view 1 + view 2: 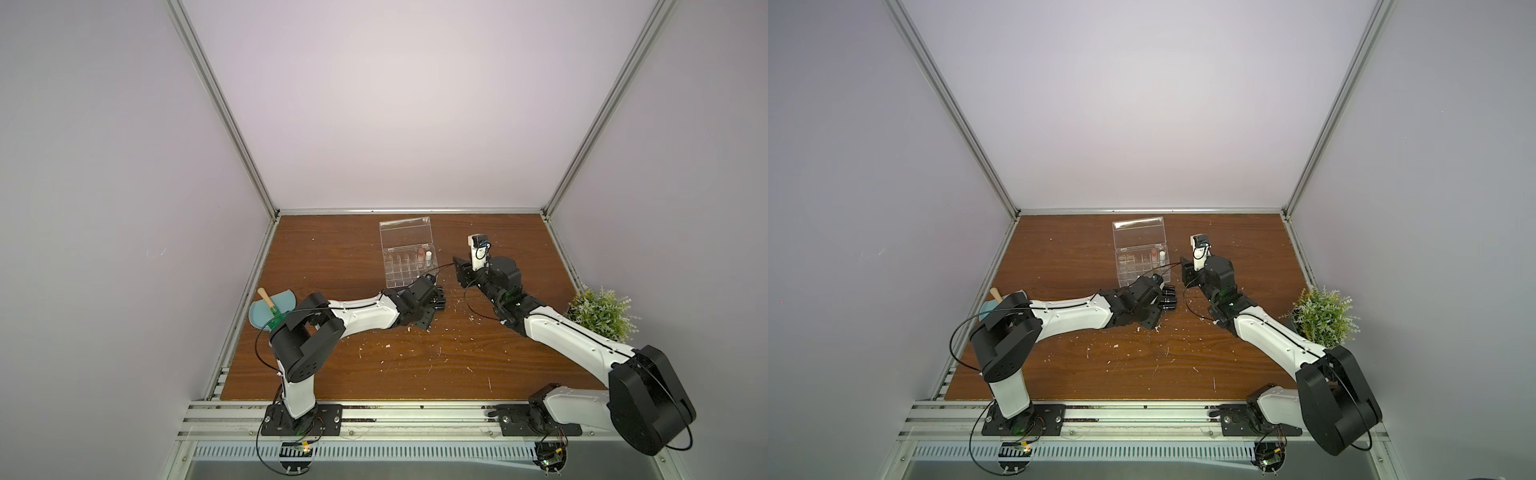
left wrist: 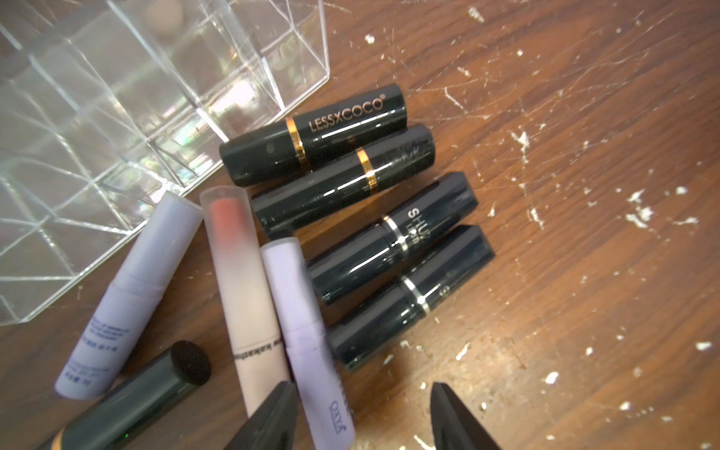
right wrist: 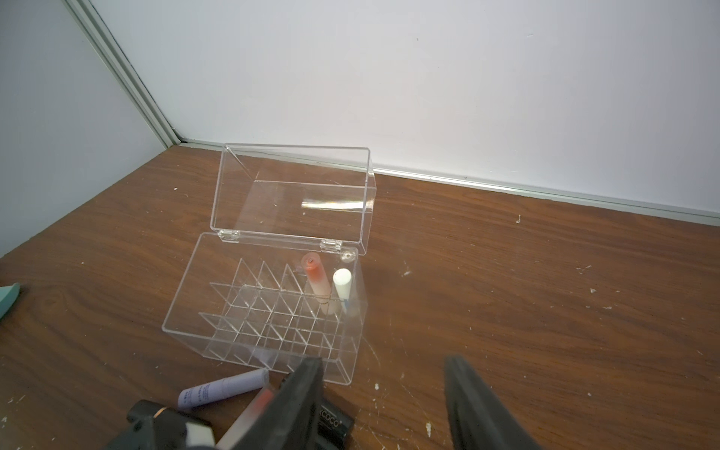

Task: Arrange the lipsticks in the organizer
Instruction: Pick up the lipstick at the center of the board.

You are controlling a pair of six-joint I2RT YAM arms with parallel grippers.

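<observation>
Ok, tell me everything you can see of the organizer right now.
The organizer is a clear acrylic box sitting flat on the wooden table, toward the back wall. Its lid is swung open on two hinges and stands behind it. Thin dividers form a grid of square compartments, mostly empty. A frosted pink-red lipstick, leaning, and a white lipstick stand inside at the end nearer the right arm. Loose tubes lie close by its front corner.

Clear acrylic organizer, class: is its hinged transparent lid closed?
No, the transparent lid stands open, upright behind the compartments of the clear acrylic organizer.
</observation>
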